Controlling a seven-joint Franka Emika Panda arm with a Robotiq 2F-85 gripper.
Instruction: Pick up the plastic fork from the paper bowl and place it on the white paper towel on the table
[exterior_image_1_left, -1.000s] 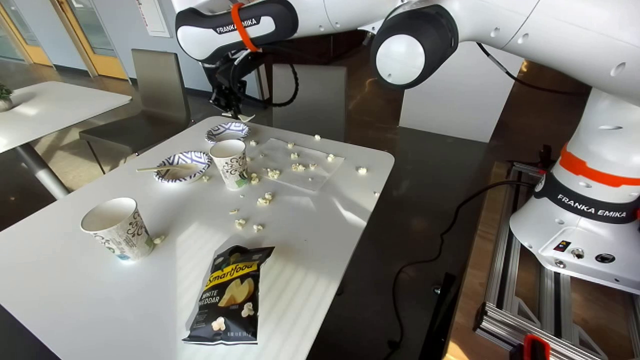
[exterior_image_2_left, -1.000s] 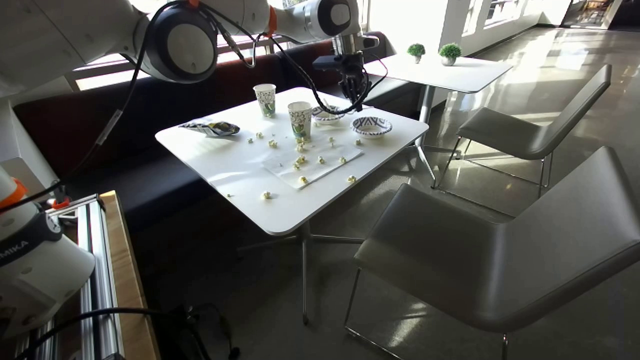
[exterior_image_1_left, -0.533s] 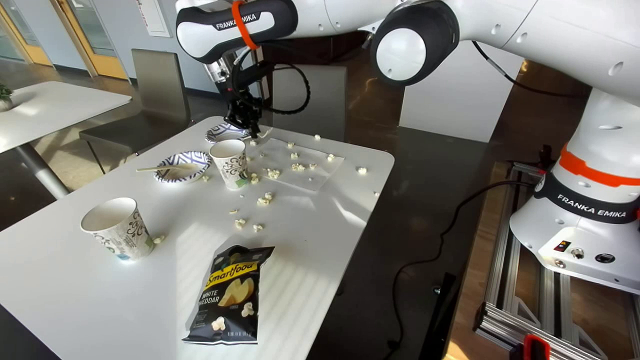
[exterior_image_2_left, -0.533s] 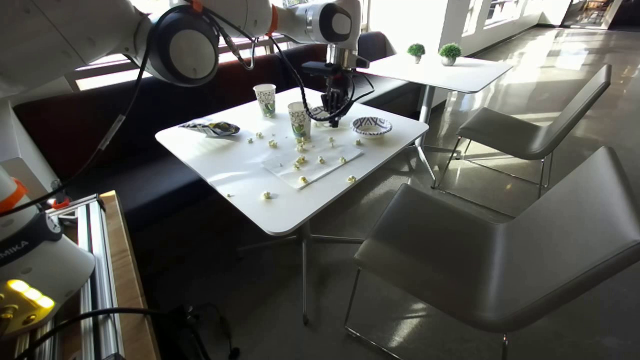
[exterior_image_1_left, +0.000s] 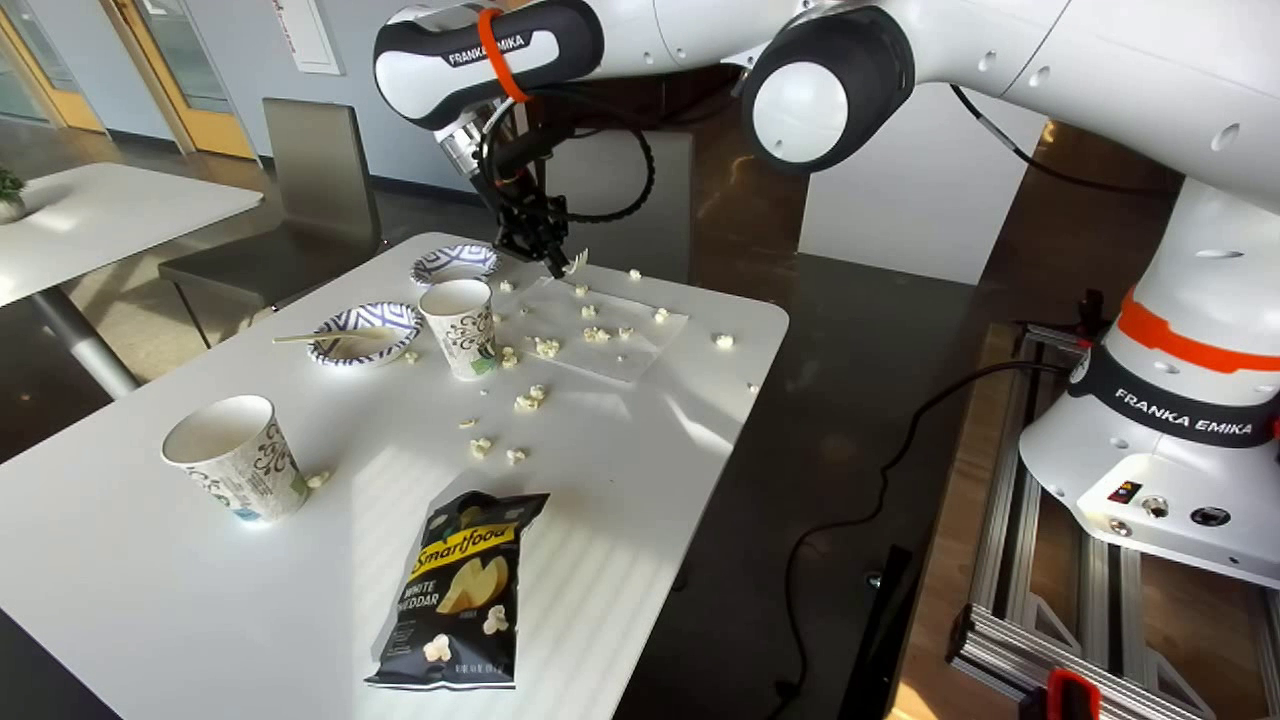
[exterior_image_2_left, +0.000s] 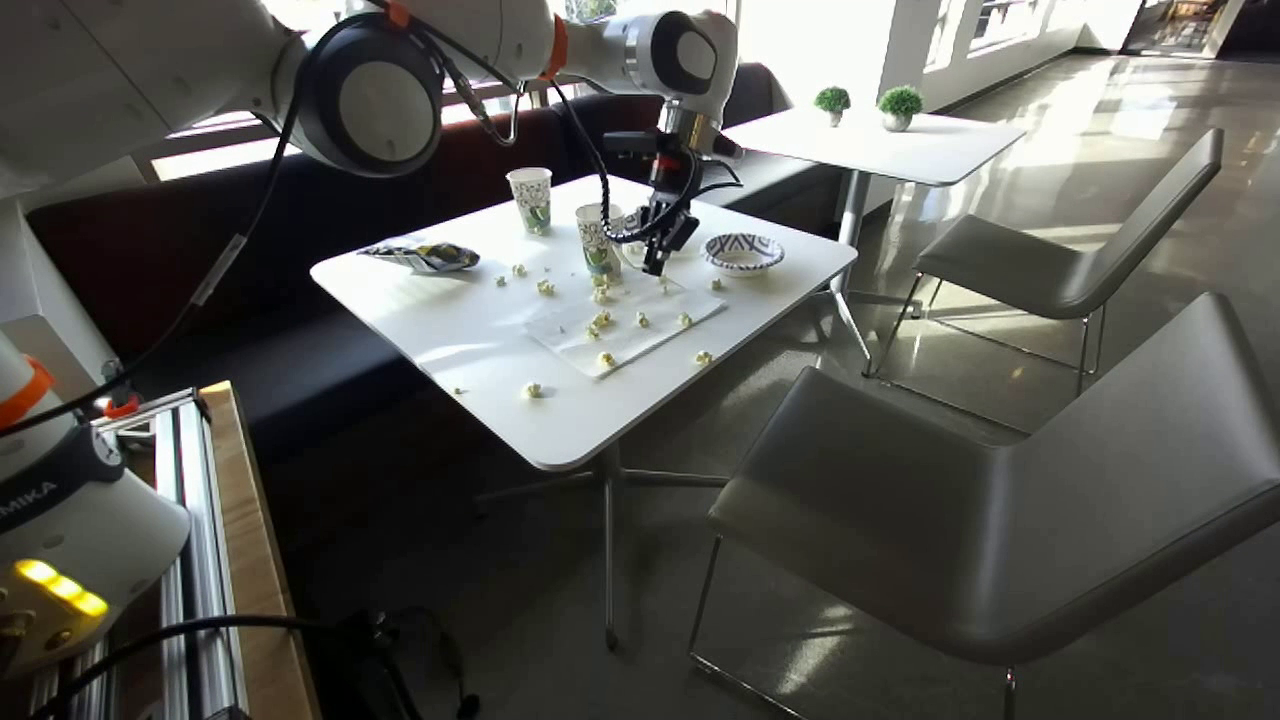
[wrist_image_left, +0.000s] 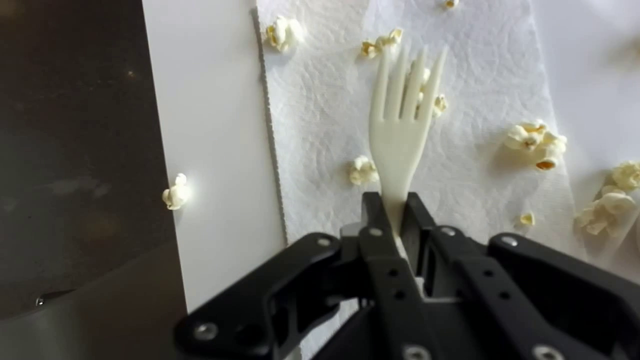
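The claw (wrist_image_left: 394, 207), narrowed around the fork (wrist_image_left: 397, 145), has moved from near the bowl (exterior_image_1_left: 450, 257) to above the towel (wrist_image_left: 315, 125); probably only lowering and release remain.

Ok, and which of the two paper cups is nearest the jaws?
The paper cup nearer the white paper towel; the other paper cup stands clearly farther off, towards the bench.
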